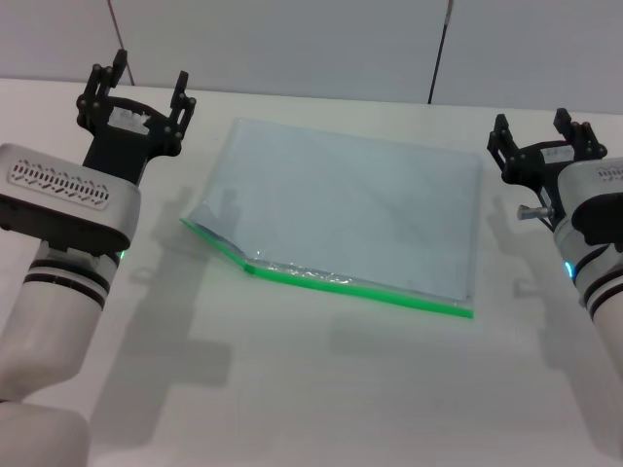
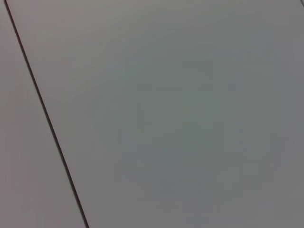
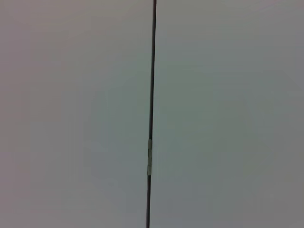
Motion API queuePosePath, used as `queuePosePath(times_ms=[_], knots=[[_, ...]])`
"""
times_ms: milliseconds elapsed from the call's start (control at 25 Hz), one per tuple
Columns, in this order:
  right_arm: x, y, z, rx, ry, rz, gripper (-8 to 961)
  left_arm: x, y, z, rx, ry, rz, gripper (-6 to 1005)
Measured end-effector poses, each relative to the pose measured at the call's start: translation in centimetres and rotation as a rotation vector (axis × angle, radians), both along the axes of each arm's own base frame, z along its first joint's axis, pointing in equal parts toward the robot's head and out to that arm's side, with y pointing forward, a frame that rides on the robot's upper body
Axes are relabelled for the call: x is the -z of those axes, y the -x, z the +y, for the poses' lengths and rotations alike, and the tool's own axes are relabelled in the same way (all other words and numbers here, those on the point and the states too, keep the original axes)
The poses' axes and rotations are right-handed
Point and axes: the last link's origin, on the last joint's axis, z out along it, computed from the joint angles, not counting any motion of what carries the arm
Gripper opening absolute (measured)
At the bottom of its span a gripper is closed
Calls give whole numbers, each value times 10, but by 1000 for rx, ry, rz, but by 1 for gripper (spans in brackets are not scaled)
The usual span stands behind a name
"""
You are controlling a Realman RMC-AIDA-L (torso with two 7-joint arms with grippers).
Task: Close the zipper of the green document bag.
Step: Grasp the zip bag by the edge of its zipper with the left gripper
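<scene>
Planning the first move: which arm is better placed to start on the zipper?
Left, probably. The left gripper is beside the zipper end that gapes; the right gripper is by the flat end. Both jaws open.

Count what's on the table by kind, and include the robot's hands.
Document bag with green zipper: 1
Robot hands, left hand and right hand: 2
Total: 3

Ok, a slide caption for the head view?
Green document bag flat on table, zipper edge nearest robot; left gripper and right gripper open alongside.
</scene>
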Motion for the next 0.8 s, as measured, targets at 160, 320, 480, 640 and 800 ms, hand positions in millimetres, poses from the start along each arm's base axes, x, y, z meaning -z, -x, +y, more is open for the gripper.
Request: queuePosePath(times_ms=[160,320,480,640,800], knots=[[0,0,0,0,0,0,759,0,0,0,0,-1,0,692],[0,0,0,0,0,0,759,0,0,0,0,-1,0,692],[0,0,0,0,0,0,760,-1,0,-1,2,-6,-1,692],[0,0,0,0,0,0,760,-2,0,-1,4,-12,-2,692],[0,0,0,0,0,0,760,-2,1,-1,3,-12,-1,692]])
